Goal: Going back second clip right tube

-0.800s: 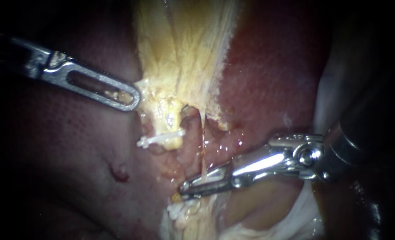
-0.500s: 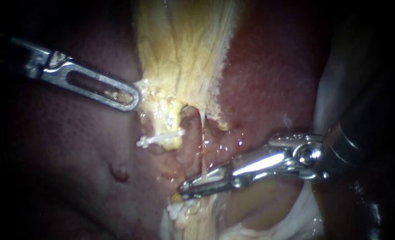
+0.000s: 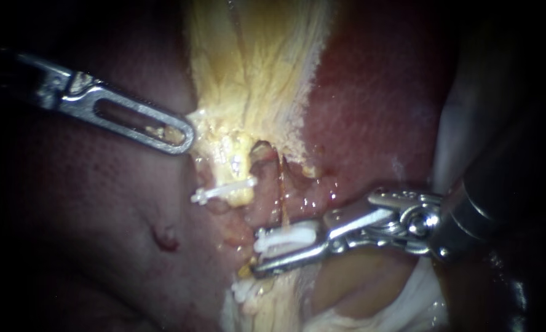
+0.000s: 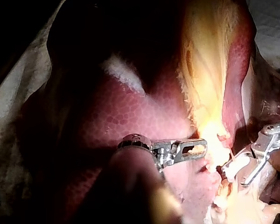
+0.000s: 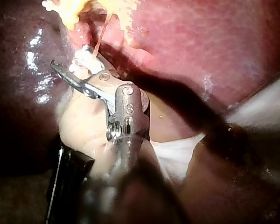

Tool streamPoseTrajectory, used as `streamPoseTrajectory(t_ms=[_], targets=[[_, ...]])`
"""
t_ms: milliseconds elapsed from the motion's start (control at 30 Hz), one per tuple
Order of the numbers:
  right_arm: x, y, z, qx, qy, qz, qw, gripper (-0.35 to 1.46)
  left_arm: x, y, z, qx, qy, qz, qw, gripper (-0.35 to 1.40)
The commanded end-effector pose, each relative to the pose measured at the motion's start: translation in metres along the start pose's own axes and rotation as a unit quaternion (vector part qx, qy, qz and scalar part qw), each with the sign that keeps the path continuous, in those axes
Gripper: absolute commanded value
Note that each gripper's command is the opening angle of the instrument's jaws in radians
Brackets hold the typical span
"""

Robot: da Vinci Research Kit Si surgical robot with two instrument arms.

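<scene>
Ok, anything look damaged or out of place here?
A small dark-red nick on the liver, below the left instrument, looks like a surface tear. Otherwise the white clip at the right instrument's tip sits across the thin tube.

Light pools on the yellow tissue [image 3: 254, 74]; beyond it the liver [image 3: 101, 233] falls dark, and my right instrument [image 3: 258, 253] glints nearby.

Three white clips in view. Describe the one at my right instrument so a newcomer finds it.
Follow the yellow tissue down to the thin tube hanging from it. The middle clip crosses that tube's lower end. Unlike the upper clip and lower clip, it lies between the right instrument's open jaws.
</scene>
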Motion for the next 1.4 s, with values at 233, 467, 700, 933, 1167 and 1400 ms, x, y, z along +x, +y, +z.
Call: streamPoseTrajectory(t_ms=[233,467,700,933,1167,1400], targets=[[-0.0005,0.0017,-0.0009,-0.033,-0.019,-0.072,0.9967,0.49,0.0000,0.0000,-0.0001,0.000,0.000,0.000,1.0000,-0.35],[-0.0006,0.0008,-0.0030,-0.027,-0.023,-0.127,0.9913,0.50,0.0001,0.0000,-0.0001,0.000,0.000,0.000,1.0000,-0.35],[0.0010,-0.0001,-0.0079,-0.036,-0.020,-0.188,0.9813,0.50,0.0001,0.0000,-0.0002,0.000,0.000,0.000,1.0000,-0.35],[0.0028,-0.0009,-0.0117,-0.051,-0.016,-0.215,0.9752,0.50,0.0001,0.0000,-0.0001,0.000,0.000,0.000,1.0000,-0.35],[0.0033,-0.0014,-0.0132,-0.049,-0.017,-0.229,0.9720,0.50,0.0007,0.0007,0.0012,0.000,0.001,0.002,1.0000,-0.35],[0.0030,-0.0016,-0.0139,-0.047,-0.018,-0.238,0.9699,0.50,0.0017,0.0022,0.0053,0.003,0.010,0.009,0.9999,-0.35]])
